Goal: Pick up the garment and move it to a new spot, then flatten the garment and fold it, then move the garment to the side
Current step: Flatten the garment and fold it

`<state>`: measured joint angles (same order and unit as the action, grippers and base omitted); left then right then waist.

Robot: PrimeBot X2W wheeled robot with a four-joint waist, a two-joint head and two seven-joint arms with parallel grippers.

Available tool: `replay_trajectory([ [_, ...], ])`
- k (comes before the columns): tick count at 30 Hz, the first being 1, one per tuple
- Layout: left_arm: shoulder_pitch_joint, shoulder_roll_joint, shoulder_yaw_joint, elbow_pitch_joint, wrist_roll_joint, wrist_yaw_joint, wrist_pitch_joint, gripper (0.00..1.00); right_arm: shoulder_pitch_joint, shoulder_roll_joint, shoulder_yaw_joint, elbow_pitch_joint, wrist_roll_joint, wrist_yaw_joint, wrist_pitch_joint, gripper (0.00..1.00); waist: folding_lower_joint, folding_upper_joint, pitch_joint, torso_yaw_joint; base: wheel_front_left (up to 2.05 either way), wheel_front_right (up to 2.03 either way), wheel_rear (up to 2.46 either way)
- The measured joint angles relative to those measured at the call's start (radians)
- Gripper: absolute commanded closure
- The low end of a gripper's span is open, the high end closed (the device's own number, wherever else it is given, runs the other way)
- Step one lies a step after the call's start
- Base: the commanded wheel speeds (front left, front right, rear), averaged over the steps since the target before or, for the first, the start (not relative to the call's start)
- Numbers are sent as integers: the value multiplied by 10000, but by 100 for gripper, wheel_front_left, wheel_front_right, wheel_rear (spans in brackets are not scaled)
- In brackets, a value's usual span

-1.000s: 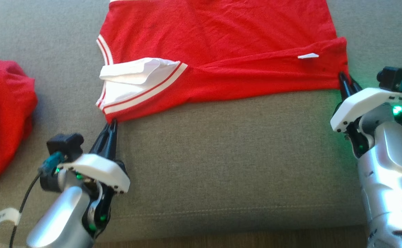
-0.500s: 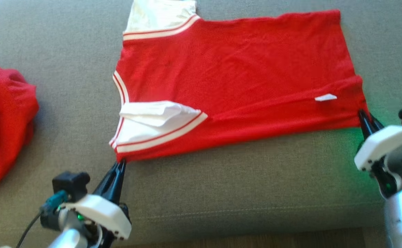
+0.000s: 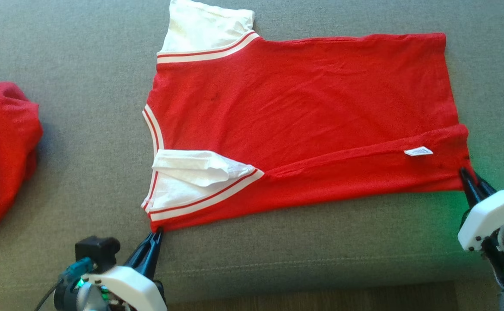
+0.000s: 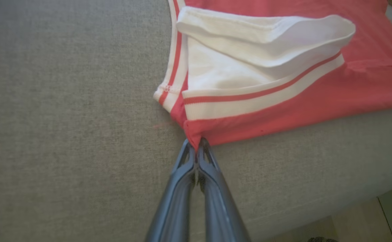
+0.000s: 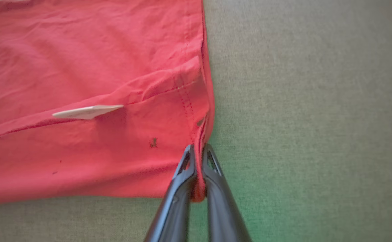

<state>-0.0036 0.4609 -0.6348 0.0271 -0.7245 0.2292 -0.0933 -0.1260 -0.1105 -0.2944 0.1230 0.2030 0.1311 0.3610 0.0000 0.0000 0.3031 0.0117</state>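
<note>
The garment (image 3: 303,112) is a red T-shirt with white sleeves, spread across a grey cushion, its near long edge folded over towards the middle. My left gripper (image 3: 158,231) is shut on the garment's near left corner (image 4: 193,136), below the folded white sleeve (image 4: 249,57). My right gripper (image 3: 463,170) is shut on the near right hem corner (image 5: 201,148), with red cloth pinched between its fingers. A small white label (image 3: 418,151) lies on the folded strip near that corner.
A second bundle of red cloth (image 3: 1,155) lies crumpled at the cushion's left end. The grey cushion (image 3: 299,250) has a front edge just behind my grippers, with wooden floor (image 3: 321,298) below it. Bare cushion shows left and right of the garment.
My grippers have pulled the garment towards me, so more of the garment's far side shows. Both grippers keep their hold on the corners.
</note>
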Motion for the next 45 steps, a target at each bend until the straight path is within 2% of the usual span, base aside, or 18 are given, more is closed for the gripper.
replay_trajectory([
  [1, -6, -15, 0, 75, 0, 0, 13, 100, 2, 35, -23, -117, -82, 0, 17, 0, 0, 0, 6, -8, 0, 0, 0],
  [2, -7, -29, 2, 125, -2, 12, 38, 62, 1, 77, -56, -249, -138, 0, 19, 0, 0, 0, 10, -17, 0, 0, 0],
  [3, -9, -33, 6, 150, -2, 44, 46, 0, -1, 113, -115, -370, -211, 0, 13, 0, 0, 0, 13, -27, 0, 0, 0],
  [7, -14, 27, 272, 138, -104, 276, 107, 0, -31, 134, -389, -993, -704, 0, -328, 0, 0, 0, 41, -123, 0, 0, 0],
  [12, -353, 303, 878, -374, -171, 453, -111, 0, -184, 385, -389, -1655, -1037, 0, -1258, 0, 0, 0, 122, -304, 0, 0, 0],
  [16, -1251, 633, 1129, -750, 10, 527, 48, 0, -534, 483, -244, -1716, -1147, 0, -1684, 0, 1, 0, 191, -418, 0, 0, 0],
  [20, -2987, 1101, 1235, -1206, 416, 499, 903, 0, -930, 518, 140, -1618, -1237, 0, -1960, 0, 1, 0, 397, -586, 0, 0, 0],
  [23, -4590, 1193, 1264, -1066, 443, 161, 1705, 0, -1209, 564, 462, -1436, -1235, 0, -2157, 0, 1, 0, 662, -689, 0, 0, 0],
  [25, -5649, 1168, 1290, -633, 284, -309, 2082, 0, -1438, 575, 727, -1329, -1223, 0, -2242, 0, 1, 0, 889, -776, 0, 0, 0],
  [29, -7588, 1091, 1185, 796, -105, -1266, 3129, 0, -1942, 594, 1118, -1149, -1126, 0, -2422, 0, 2, 0, 1466, -993, 0, 0, 0],
  [30, -8390, 1045, 1032, 1649, -186, -1638, 3639, 0, -2163, 594, 1235, -1072, -1039, 0, -2525, 0, 3, 0, 1775, -1116, 0, 0, 0],
  [31, -8758, 1022, 966, 2105, -186, -1779, 3825, 0, -2258, 596, 1298, -1014, -978, 0, -2571, 0, 3, 0, 1927, -1189, 0, 0, 0],
  [39, -10820, 984, 742, 4849, 0, -2443, 4794, 0, -2776, 598, 1524, -334, -558, 0, -3147, 0, 3, -1, 2731, -1947, 0, 0, 0],
  [45, -11756, 953, 541, 5875, 313, -2579, 5202, 0, -2807, 600, 1749, 56, -253, 0, -3476, 0, 2, -1, 3201, -2364, 0, 0, 0],
])
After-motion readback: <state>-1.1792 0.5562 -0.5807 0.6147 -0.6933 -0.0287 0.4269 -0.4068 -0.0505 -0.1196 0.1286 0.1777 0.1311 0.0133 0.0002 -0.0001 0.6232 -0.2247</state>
